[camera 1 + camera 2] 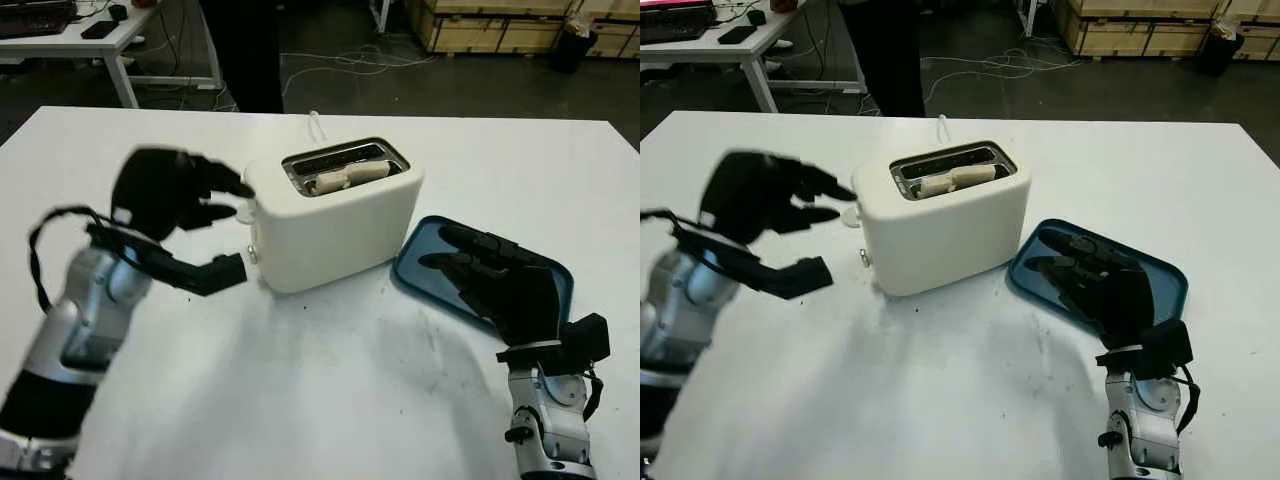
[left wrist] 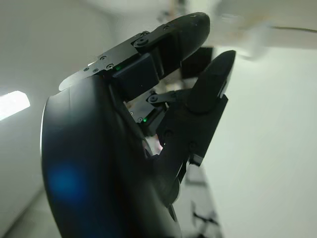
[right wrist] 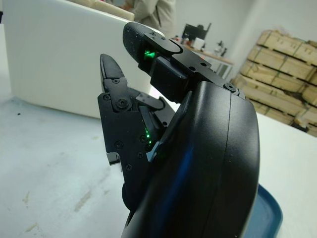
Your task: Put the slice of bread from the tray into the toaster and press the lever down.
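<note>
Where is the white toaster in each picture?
Left eye view: the toaster stands mid-table, just beside the left hand.
Right eye view: the toaster sits a little left of centre.
Left wrist view: a blurred white shape past the fingers may be it; I cannot tell.
Right wrist view: its white wall rises behind the right hand.
Shared landmark: the blue tray next to the toaster.

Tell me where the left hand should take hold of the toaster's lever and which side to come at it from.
The lever is a small white knob sticking out of the toaster's narrow end, the end facing the left hand. Best to come from that end and above, setting fingertips on its top rather than pinching: it likely only needs pushing down. The bread slice already sits in the slot.
</note>
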